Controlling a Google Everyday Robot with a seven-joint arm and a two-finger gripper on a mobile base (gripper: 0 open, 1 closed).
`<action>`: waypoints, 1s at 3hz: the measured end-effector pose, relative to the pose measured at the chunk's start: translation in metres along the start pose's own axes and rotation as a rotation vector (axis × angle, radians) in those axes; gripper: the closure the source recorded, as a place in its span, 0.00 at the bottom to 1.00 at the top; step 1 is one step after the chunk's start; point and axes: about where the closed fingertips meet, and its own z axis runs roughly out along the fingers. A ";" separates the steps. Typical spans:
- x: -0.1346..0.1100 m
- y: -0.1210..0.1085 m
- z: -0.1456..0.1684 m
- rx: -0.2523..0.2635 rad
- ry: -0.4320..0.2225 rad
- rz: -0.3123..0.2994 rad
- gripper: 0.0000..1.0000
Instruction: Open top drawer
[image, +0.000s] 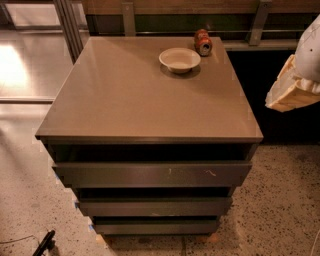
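Observation:
The top drawer (150, 174) is the widest dark grey-brown front of three, just under the cabinet's top slab (145, 95). It has no handle and carries small pale scuffs right of centre. A dark gap shows above its front edge. My gripper (292, 90), cream-coloured below a white arm, hangs at the right edge of the view. It is higher than the cabinet top, well right of and above the drawer, touching nothing.
A white bowl (180, 59) and a red can (202, 42) lying on its side sit at the back of the cabinet top. Two narrower-looking drawer fronts (155, 206) are below. A black object (44, 243) lies on the speckled floor at lower left. A railing runs behind.

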 end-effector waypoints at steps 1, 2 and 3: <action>-0.003 -0.002 -0.001 0.005 -0.033 0.012 1.00; -0.007 0.035 0.053 -0.110 -0.088 0.049 1.00; -0.003 0.065 0.097 -0.212 -0.084 0.067 1.00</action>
